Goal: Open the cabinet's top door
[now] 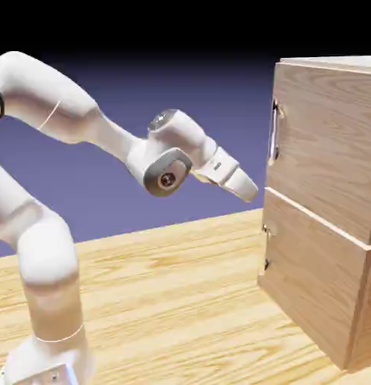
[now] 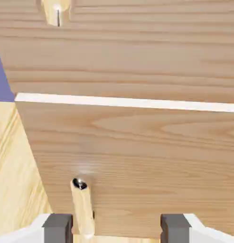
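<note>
The light-wood cabinet (image 1: 323, 225) stands at the right of the exterior view. Its top door (image 1: 331, 150) is flush and closed, with a slim silver bar handle (image 1: 274, 131) at its left edge. My gripper (image 1: 248, 189) hovers left of the cabinet, just below that handle's height and a short gap from the front, touching nothing. In the hand view the gripper (image 2: 116, 230) is open, grey fingertips (image 2: 57, 228) wide apart. That view shows the top door (image 2: 137, 52), a bit of its handle (image 2: 57, 12), the seam, and the lower panel (image 2: 137, 156).
The lower panel's shorter handle (image 2: 82, 206) appears just right of my left fingertip in the hand view, farther off, and in the exterior view as the lower handle (image 1: 266, 248). The wooden table (image 1: 173, 301) stretches between the robot's base and the cabinet.
</note>
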Robot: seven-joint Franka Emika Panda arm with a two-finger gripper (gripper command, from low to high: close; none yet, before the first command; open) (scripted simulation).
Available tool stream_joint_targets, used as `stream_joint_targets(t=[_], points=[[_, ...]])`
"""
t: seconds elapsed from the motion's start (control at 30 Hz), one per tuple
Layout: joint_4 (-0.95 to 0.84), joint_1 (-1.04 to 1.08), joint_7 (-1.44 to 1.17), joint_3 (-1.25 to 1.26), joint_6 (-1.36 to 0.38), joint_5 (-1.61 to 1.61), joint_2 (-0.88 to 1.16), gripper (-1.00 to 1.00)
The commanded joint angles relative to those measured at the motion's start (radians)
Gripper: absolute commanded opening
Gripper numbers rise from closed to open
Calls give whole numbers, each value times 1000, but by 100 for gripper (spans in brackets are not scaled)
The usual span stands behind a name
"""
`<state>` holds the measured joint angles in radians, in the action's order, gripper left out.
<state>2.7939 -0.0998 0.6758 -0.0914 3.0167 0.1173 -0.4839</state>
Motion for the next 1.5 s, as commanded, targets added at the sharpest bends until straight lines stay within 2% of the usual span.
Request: stream_joint_targets(t=[0.0, 1.47], points=[[-6, -33, -24, -34, -8, 44, 32, 0], [-268, -1465, -1089, -1525, -338, 1957, 1436, 0]])
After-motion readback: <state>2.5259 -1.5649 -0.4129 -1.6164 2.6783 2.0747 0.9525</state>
